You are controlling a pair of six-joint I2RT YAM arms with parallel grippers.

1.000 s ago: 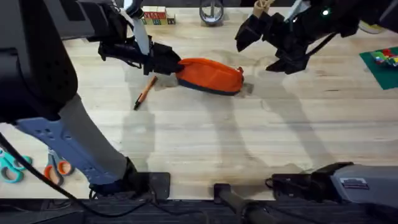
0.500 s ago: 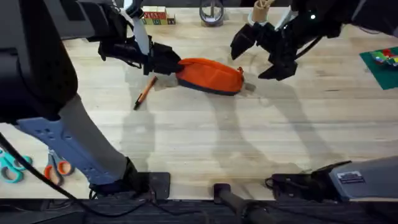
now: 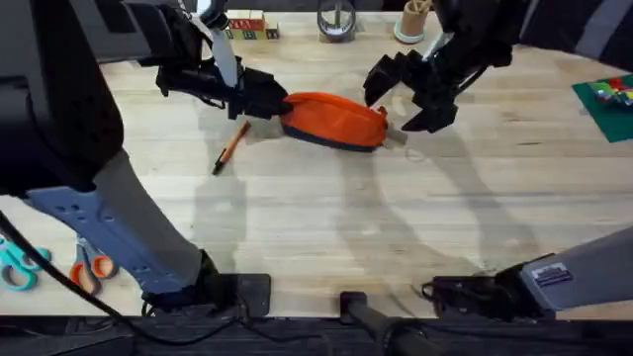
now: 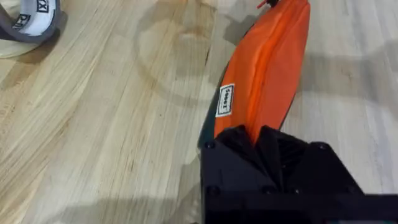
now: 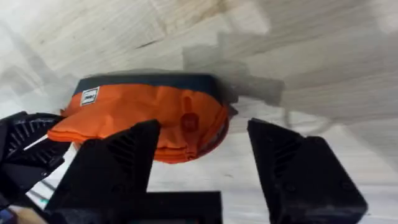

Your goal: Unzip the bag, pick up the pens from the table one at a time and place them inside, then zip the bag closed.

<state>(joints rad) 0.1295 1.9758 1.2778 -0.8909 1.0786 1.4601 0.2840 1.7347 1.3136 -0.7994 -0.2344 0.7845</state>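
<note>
Across the worktop (image 3: 326, 218), left claw (image 3: 265, 99) pinches the bag (image 3: 336, 119); the spread right claw (image 3: 404, 97) should close squarely on the pull tab (image 5: 188, 122).

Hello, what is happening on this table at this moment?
Two robot arms work on an orange bag lying on the table. The left claw is shut on one end of the bag and holds it. The right claw is open at the other end, where the small zipper tab is, but does not grip it yet. The bag looks zipped. One orange pen lies on the table beside the bag.
</note>
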